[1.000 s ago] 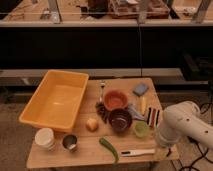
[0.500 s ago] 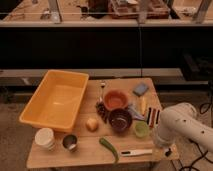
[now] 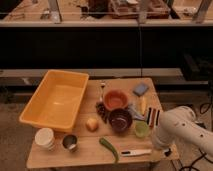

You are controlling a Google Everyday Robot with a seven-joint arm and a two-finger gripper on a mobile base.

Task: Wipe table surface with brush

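The brush (image 3: 135,152), a long slender white stick, lies flat near the front edge of the light brown wooden table surface (image 3: 87,145), right of centre. My white arm comes in from the right, and its gripper (image 3: 159,145) is low at the table's front right corner, just right of the brush's end. I cannot tell whether it touches the brush.
A big yellow tub (image 3: 54,97) fills the left side. An orange bowl (image 3: 115,99), a dark bowl (image 3: 120,120), a green cup (image 3: 141,129), a striped block (image 3: 153,116), a blue sponge (image 3: 141,89), a green vegetable (image 3: 109,148), a metal cup (image 3: 69,142) and a white cup (image 3: 45,137) crowd the table.
The arm has shifted slightly left and lower toward the brush's right end. The brush and other objects have not moved.
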